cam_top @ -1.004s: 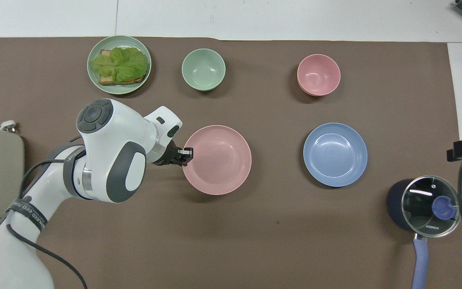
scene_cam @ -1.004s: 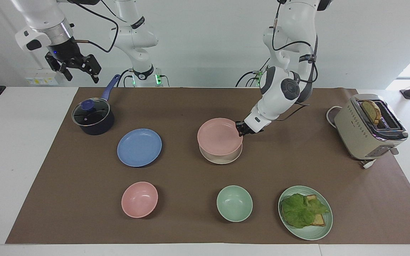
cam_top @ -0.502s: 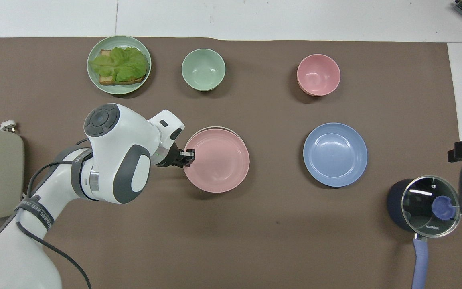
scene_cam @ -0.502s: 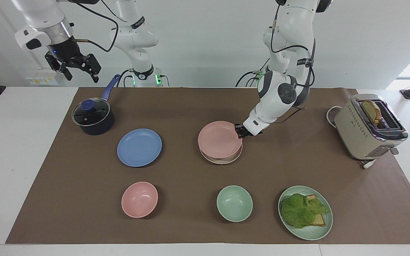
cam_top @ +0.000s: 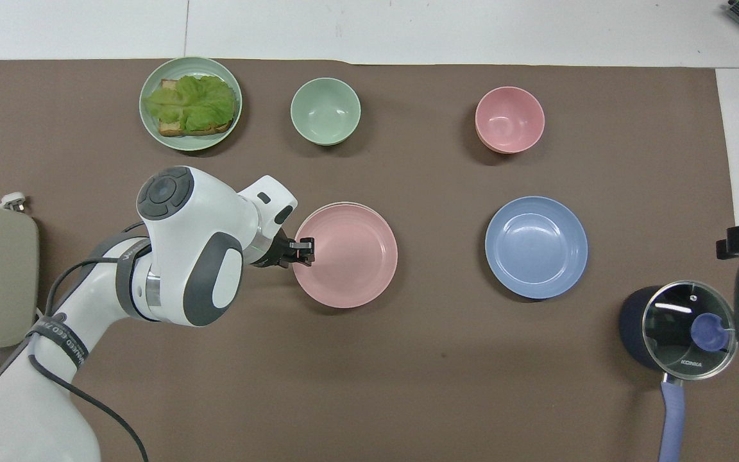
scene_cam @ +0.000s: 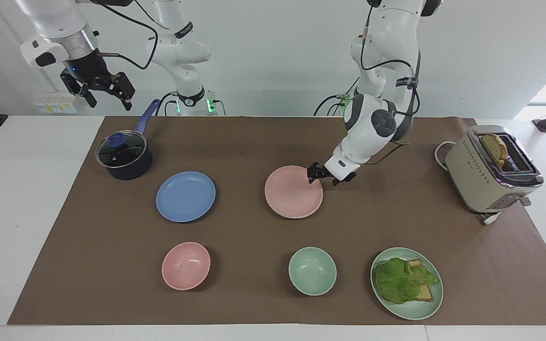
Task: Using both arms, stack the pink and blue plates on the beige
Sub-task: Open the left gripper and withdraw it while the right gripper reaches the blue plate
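The pink plate (scene_cam: 294, 192) (cam_top: 345, 255) lies flat on the beige plate (cam_top: 344, 204), which shows only as a thin cream rim. My left gripper (scene_cam: 323, 176) (cam_top: 302, 251) is open at the pink plate's edge, on the side toward the left arm's end of the table, and holds nothing. The blue plate (scene_cam: 186, 196) (cam_top: 536, 247) sits alone on the mat beside the stack, toward the right arm's end. My right gripper (scene_cam: 104, 92) hangs open and empty, high over the table corner by the pot, and waits.
A dark pot with a glass lid (scene_cam: 123, 156) stands near the robots, close to the blue plate. A pink bowl (scene_cam: 186, 265), a green bowl (scene_cam: 312, 271) and a green plate with lettuce toast (scene_cam: 406, 283) line the edge farthest from the robots. A beige toaster (scene_cam: 493, 168) stands at the left arm's end.
The left arm lowered the pink plate onto the beige plate, then its gripper opened and let go. The right arm has not moved.
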`<state>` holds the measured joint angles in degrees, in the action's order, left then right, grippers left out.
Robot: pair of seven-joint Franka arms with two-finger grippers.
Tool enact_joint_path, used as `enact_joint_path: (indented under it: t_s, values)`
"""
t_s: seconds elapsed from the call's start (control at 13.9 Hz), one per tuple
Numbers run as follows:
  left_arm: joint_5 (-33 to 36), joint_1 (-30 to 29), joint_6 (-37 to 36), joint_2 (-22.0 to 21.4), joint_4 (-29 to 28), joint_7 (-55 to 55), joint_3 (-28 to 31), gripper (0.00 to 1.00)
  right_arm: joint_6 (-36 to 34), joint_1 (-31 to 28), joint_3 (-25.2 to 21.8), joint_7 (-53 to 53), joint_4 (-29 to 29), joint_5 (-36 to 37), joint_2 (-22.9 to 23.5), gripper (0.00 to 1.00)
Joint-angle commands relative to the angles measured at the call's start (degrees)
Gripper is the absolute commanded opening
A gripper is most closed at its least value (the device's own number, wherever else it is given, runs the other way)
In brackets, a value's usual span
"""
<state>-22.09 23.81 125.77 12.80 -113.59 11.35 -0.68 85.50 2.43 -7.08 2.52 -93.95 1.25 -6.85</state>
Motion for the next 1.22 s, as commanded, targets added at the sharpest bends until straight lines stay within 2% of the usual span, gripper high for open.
enact_joint_path:
  t_s: [0.0, 0.36, 0.57, 0.72, 1.0, 1.15]
  values:
    - [1.07, -5.16, -3.76, -1.02, 3.18, -0.54, 0.5, 1.0, 3.96, -0.32, 0.05, 0.12, -3.34, -0.11, -1.07, 1.0]
    - [12.75, -13.78, -12.64, -1.29, 10.91, -1.33, 0.5, 1.0, 14.68, -0.23, 0.14, -2.42, -14.31, -0.28, -0.36, 1.0]
    - [16.01, -18.79, -18.35, -2.69, 14.17, -6.58, 0.59, 1.0, 23.8, -0.32, 0.14, -2.78, -20.37, -3.78, 2.71, 1.0]
    - [20.84, -20.03, -24.4, -3.13, 18.82, -9.33, 0.59, 1.0, 29.61, -0.4, 0.14, -3.92, -23.02, -6.95, 6.04, 1.0]
    - [21.39, -21.61, -31.18, -3.66, 24.19, -9.42, 0.94, 1.0, 39.55, -0.4, 0.14, -7.69, -26.63, -9.24, 11.4, 1.0]
    - [21.3, -21.97, -32.69, -5.93, 24.55, -9.42, 0.94, 1.0, 42.54, -0.4, 0.14, -8.4, -27.51, -10.04, 13.52, 1.0]
